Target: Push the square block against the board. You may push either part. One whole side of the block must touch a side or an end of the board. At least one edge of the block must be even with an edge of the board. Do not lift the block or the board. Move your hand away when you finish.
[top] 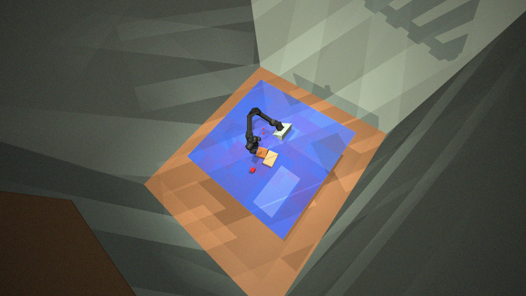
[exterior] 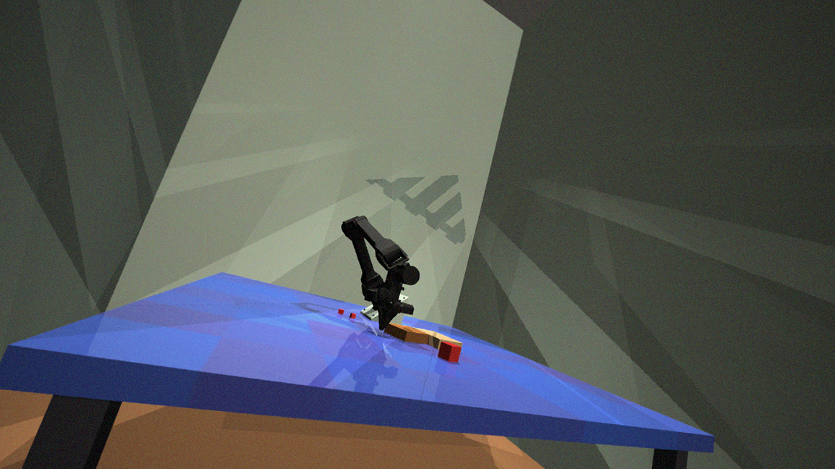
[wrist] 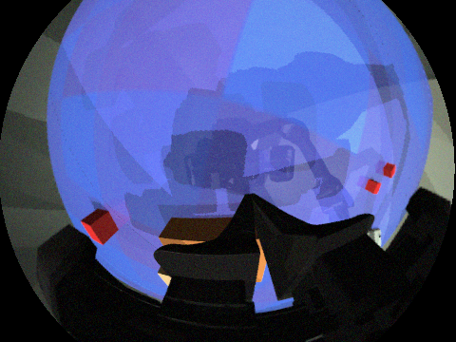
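On my top view, farthest left of the group, the gripper [top: 252, 146] sits low over the blue counter [top: 312, 147] with its fingers pressed together on nothing. Just right of it lies the orange square block [top: 261, 152], its far side flush against the pale board [top: 270, 158]. Below them I see a red cube [top: 252, 169], apart from both. Rightmost, the arm's white base [top: 282, 131].

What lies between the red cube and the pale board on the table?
Nothing: in the top view only bare blue table separates the red cube from the pale board. The orange square block sits on the board's other side, by the shut gripper.
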